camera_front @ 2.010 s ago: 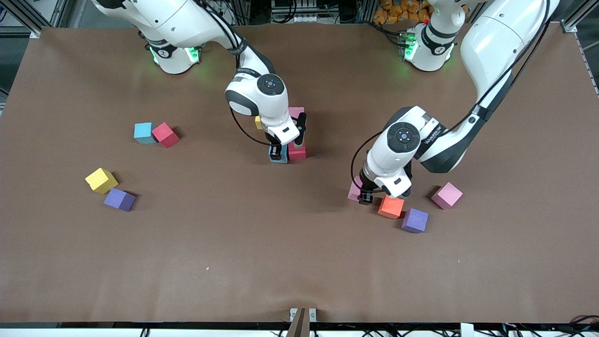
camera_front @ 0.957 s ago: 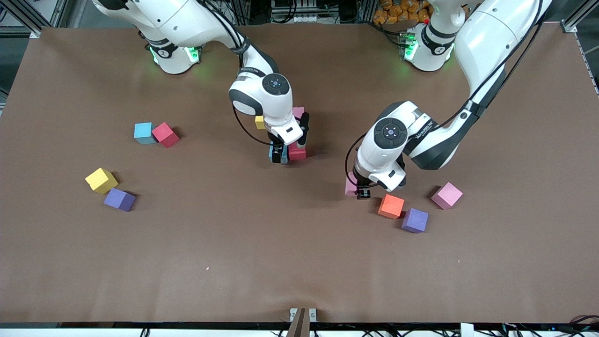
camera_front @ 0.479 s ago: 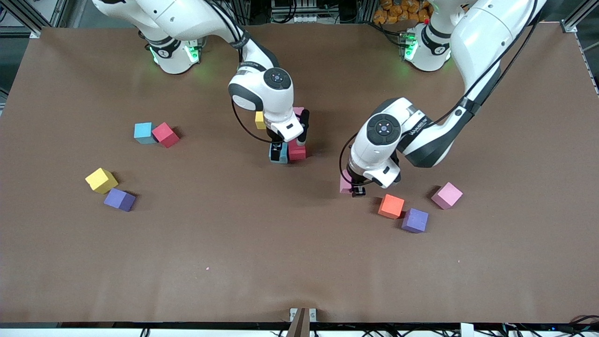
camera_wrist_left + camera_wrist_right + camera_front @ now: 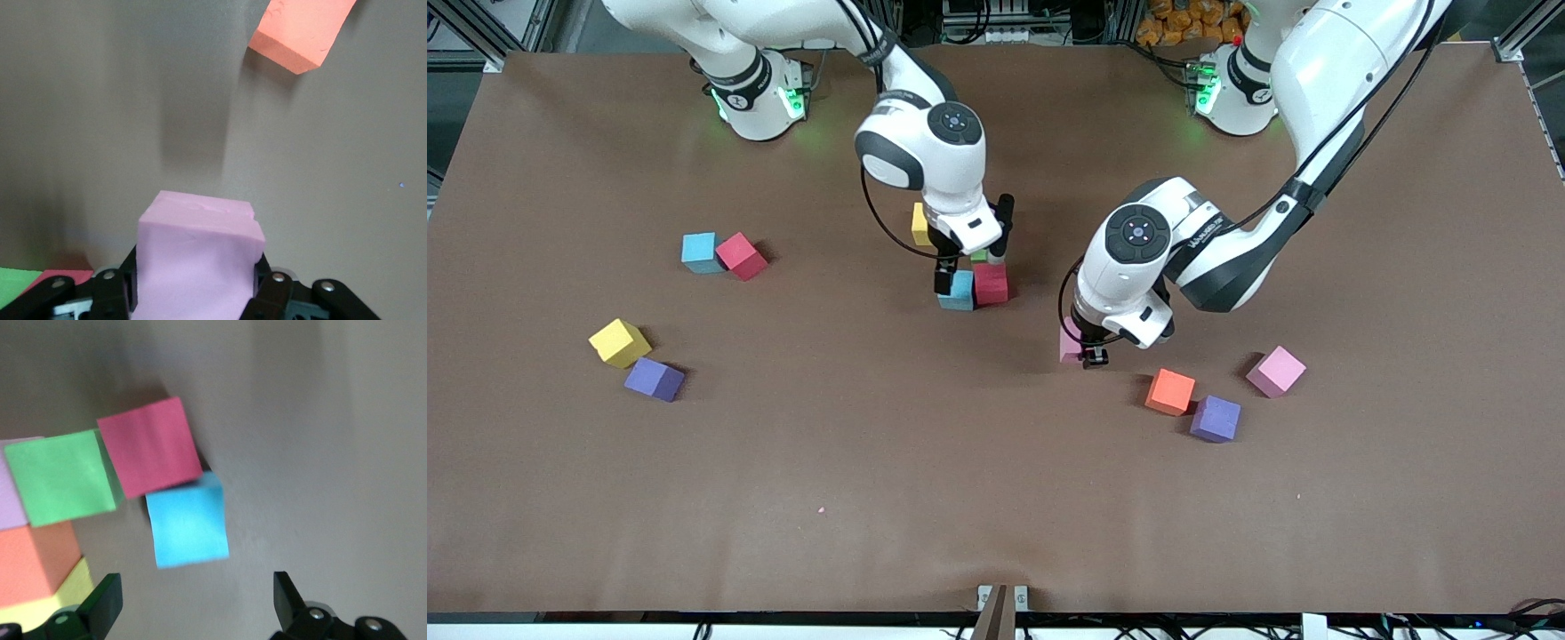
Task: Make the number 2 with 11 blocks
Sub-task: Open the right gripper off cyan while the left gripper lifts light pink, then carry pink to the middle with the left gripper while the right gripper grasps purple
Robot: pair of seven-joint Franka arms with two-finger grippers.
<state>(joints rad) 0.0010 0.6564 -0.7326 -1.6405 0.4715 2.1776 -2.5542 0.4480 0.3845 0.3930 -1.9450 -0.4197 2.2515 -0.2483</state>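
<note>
Your left gripper (image 4: 1089, 357) fingers hold pink block (image 4: 1069, 345) right of frame centre; cluster (image 4: 972, 286) lies up-left. Right gripper (image 4: 969, 267) fingers wide over cluster.

Wide bare table (image 4: 960, 480) nearest front camera, free passage. Right gripper (image 4: 969, 267) crowds block cluster (image 4: 974, 286) from above. Orange block (image 4: 1170, 391) and purple block (image 4: 1216, 419) close together, near left gripper (image 4: 1085, 354).

Left claw (image 4: 1086, 353) carried pink block (image 4: 1069, 345) centreward — right claw (image 4: 967, 269) rose.
</note>
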